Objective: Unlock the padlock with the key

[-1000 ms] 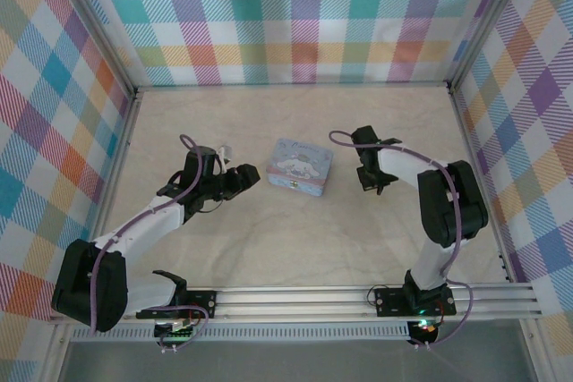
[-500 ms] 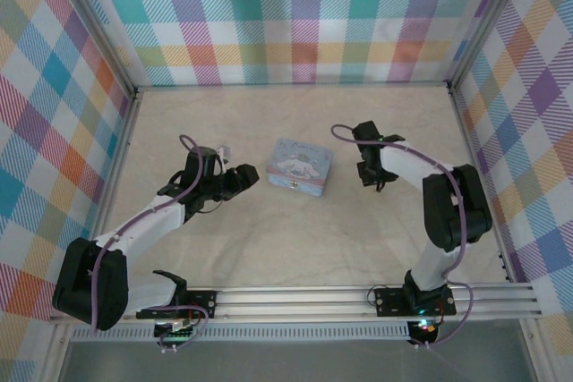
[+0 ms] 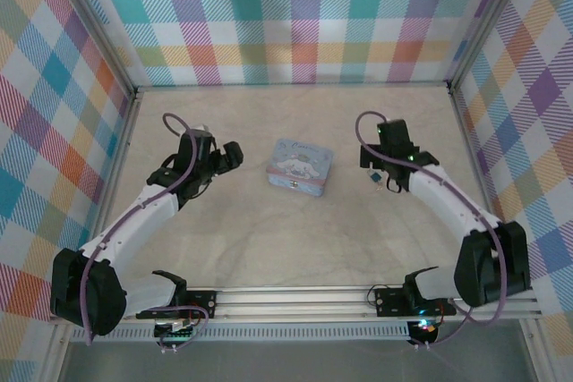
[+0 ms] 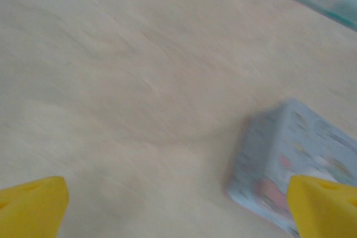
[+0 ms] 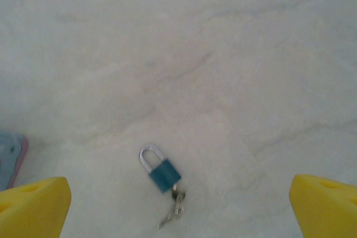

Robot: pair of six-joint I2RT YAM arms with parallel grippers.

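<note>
left gripper is spread wide, nothing is held; blue tin is seen at lower right, blurred | right gripper is spread wide, nothing is held | padlock is laid flat on table, lower centre of right wrist view | key is seen at padlock's bottom end, touching it

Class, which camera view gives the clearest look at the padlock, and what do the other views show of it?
The right wrist view: the padlock lies on the table, teal body and silver shackle distinct. The top external view shows it as a tiny teal speck beside the right tool. The left wrist view faces the tin.
</note>
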